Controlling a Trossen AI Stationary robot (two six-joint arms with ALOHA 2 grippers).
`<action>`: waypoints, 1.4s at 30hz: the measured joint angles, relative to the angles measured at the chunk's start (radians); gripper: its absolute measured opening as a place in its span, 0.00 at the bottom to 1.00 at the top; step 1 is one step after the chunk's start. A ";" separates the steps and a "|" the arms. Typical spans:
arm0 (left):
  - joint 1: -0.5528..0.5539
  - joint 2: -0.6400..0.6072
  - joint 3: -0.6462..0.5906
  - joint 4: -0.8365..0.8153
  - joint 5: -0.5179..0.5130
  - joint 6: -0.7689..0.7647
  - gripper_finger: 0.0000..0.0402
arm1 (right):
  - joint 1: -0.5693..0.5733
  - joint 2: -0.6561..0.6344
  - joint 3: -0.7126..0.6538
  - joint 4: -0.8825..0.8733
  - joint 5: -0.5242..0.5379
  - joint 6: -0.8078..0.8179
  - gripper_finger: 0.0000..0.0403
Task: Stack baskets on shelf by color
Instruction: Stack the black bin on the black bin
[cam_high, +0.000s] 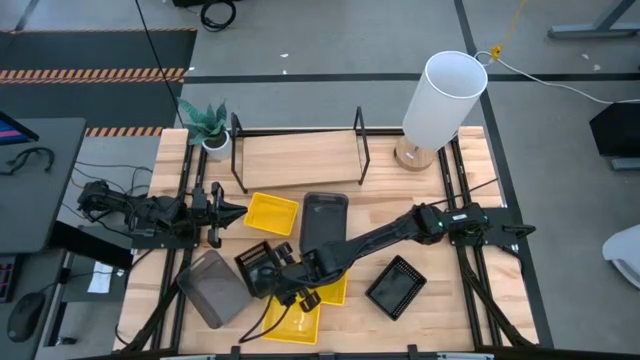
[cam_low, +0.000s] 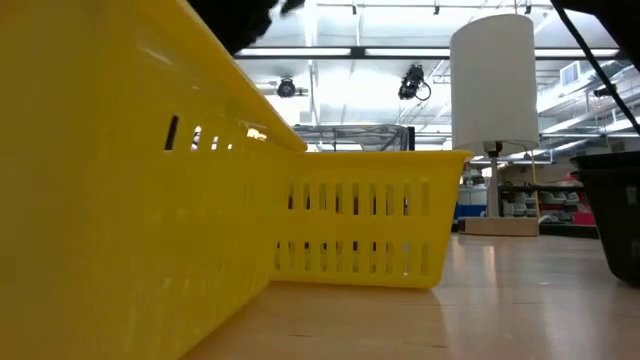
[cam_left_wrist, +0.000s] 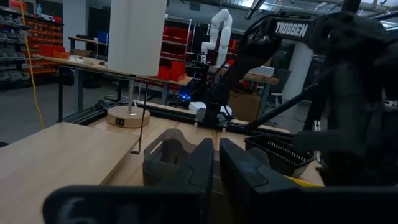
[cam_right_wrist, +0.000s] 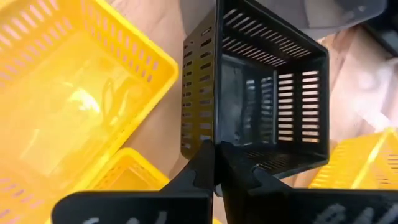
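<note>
My right gripper (cam_high: 275, 278) reaches across the table to the near left and is shut on a small black perforated basket (cam_high: 257, 262). Yellow baskets lie beside it (cam_high: 296, 316) (cam_high: 332, 290), and another sits farther back (cam_high: 271, 213). Two dark grey baskets rest flat on the table (cam_high: 323, 222) (cam_high: 212, 288). A second black basket (cam_high: 396, 287) lies near the right. The shelf (cam_high: 300, 158) stands at the far side, its wooden board bare. My left gripper (cam_high: 232, 210) waits shut at the left, holding nothing. My right gripper pinches the top rim of one perforated side wall (cam_right_wrist: 216, 134) of the black basket, one finger outside the wall (cam_right_wrist: 198, 169) and one inside (cam_right_wrist: 241, 173). The fingers come slanting down from above. The basket hangs tilted below them, over bare wood beside the yellow baskets.
A tall white cylinder lamp (cam_high: 443, 98) stands at the shelf's right end, and a small potted plant (cam_high: 210, 128) at its left end. Black frame rails (cam_high: 470, 290) run along the table's sides. Bare wood shows at the near right (cam_high: 450, 320).
</note>
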 joint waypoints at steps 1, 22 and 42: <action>0.000 0.000 0.000 0.000 0.000 0.000 0.08 | 0.002 0.000 0.015 -0.021 0.006 0.006 0.03; 0.000 0.000 0.000 0.000 0.000 0.000 0.07 | 0.092 -0.181 0.010 -0.183 0.166 0.237 0.02; 0.000 0.000 0.000 0.000 0.000 0.000 0.09 | 0.254 -0.382 0.010 -0.486 0.027 0.995 0.02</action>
